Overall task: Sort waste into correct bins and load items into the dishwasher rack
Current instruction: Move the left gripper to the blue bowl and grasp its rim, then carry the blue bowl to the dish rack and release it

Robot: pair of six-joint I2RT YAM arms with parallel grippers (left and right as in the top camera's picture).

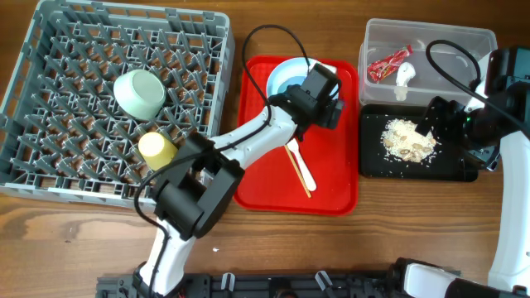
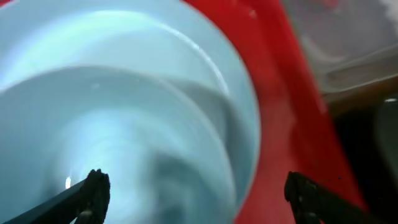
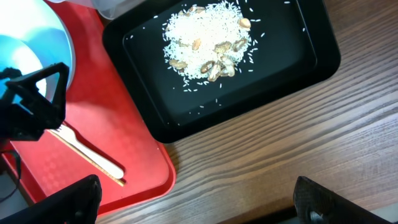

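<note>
Your left gripper [image 2: 196, 193] hangs right over the pale blue bowl [image 1: 286, 79], which sits at the back of the red serving tray [image 1: 331, 194]. In the left wrist view the jaws stand wide and empty. One finger is above the bowl's hollow and the other is outside it, over the tray, so a stretch of rim runs between them. The coming move turns on that: the rim lies straight below the jaws, and I judge a short drop and a close would pinch the wall. That view is blurred, so you can't tell how high above the rim the fingers are.

The dishwasher rack [image 1: 83, 50] lies on the left arm's side, apart from the tray, with the pale green bowl [image 1: 139, 91] mouth-down and the yellow cup [image 1: 156, 147] already in it. The left arm is plainly nearer for this bowl and for the carry.

Your right gripper [image 3: 199, 202] is over the black tray [image 3: 286, 68], jaws wide and holding nothing. The crumbs [image 3: 208, 40] lie heaped in that tray. The red wrapper [image 1: 389, 64] and white scrap [image 1: 404, 76] lie in the clear tub [image 1: 464, 50], so the waste looks sorted. The white fork [image 3: 68, 134] and chopsticks [image 3: 106, 169] lie together on the red tray, their long axes slanting from the bowl toward the tray's front edge.
</note>
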